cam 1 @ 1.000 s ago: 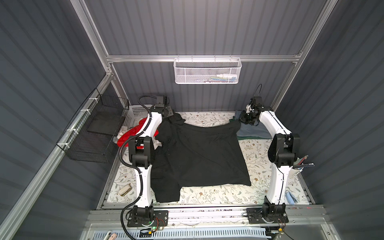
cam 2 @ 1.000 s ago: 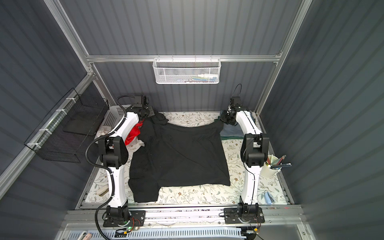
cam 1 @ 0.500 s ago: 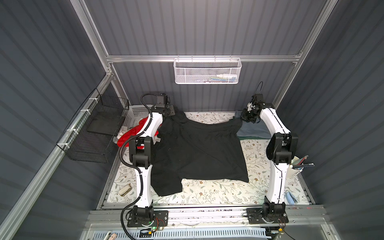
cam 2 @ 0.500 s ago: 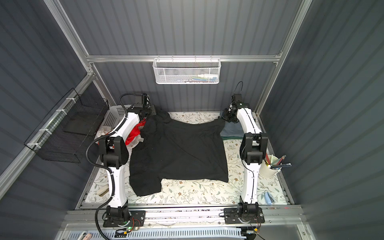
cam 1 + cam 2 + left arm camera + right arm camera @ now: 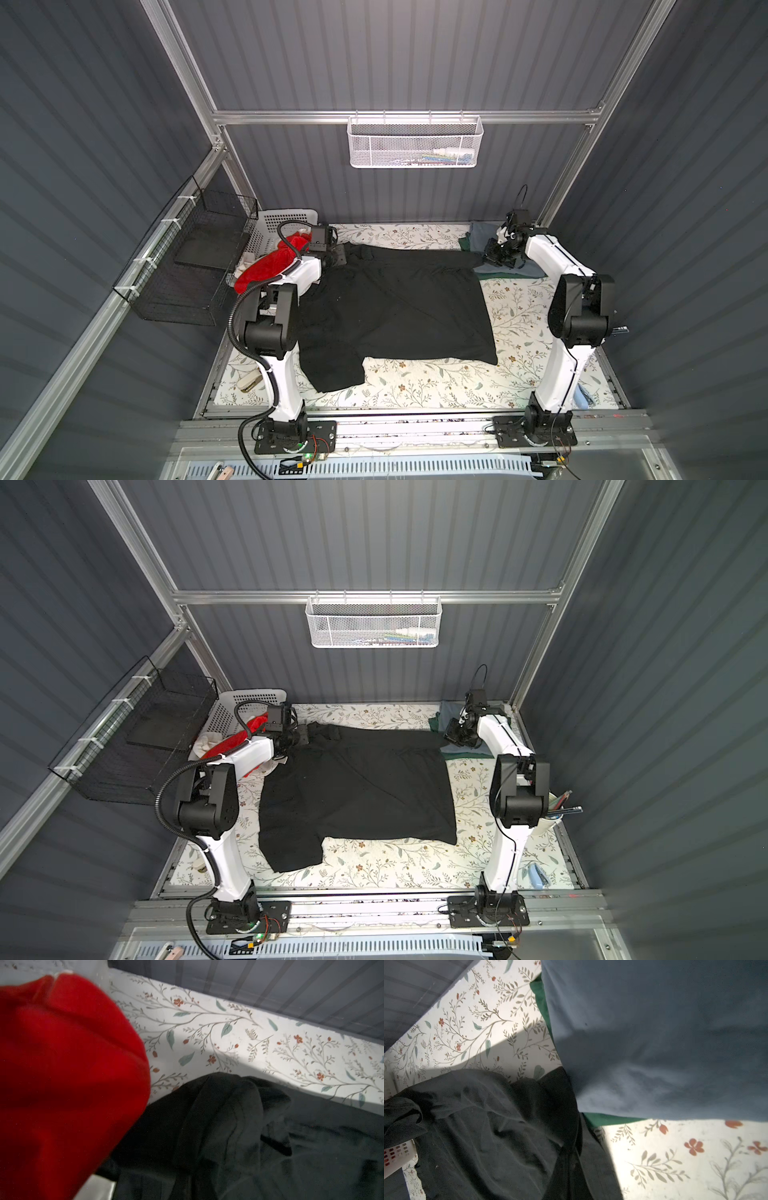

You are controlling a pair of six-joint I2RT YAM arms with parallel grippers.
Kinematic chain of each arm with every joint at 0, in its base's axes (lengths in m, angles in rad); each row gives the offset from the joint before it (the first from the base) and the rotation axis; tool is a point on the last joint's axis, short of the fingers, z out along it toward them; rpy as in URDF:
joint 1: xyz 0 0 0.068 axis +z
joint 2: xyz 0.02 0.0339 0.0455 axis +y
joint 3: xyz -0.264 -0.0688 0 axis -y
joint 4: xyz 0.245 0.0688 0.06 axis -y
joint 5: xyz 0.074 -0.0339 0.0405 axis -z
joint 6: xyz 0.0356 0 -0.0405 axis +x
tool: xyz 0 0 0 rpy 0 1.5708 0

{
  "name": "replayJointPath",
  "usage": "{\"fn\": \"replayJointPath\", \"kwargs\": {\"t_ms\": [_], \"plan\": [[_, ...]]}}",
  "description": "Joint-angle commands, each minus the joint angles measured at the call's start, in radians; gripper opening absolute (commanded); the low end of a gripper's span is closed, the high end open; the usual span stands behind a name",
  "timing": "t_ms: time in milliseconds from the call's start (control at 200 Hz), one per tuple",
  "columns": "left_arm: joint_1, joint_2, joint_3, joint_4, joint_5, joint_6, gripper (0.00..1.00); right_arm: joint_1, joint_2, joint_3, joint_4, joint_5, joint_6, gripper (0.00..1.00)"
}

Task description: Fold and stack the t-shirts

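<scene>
The large black t-shirt (image 5: 395,307) and bright red t-shirt (image 5: 62,1064) are soft matt cloth. The white perforated basket (image 5: 286,217) is smooth plastic, the floral-printed tabletop (image 5: 415,386) is matt, and the silver frame rail (image 5: 407,117) is brushed metal.

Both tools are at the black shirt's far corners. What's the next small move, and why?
Probably lower and open both. The left tool and right tool seem shut on the far corners of the black t-shirt, which lies spread nearly flat on the table; releasing would settle that edge for folding.
</scene>
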Motion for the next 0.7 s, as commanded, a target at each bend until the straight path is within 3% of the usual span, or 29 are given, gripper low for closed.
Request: {"fn": "replayJointPath", "kwargs": {"t_ms": [0,300,695], "plan": [[0.006,-0.138,-0.092,0.079,-0.033,-0.042,0.0,-0.013,-0.055,-0.055,0.029,-0.009,-0.01,0.0],[0.006,-0.351,-0.367,0.169,-0.081,-0.123,0.0,-0.028,-0.136,-0.187,0.071,-0.035,0.005,0.0],[0.007,-0.44,-0.499,0.106,-0.201,-0.134,0.0,-0.059,-0.139,-0.23,0.064,-0.033,-0.005,0.0]]}}
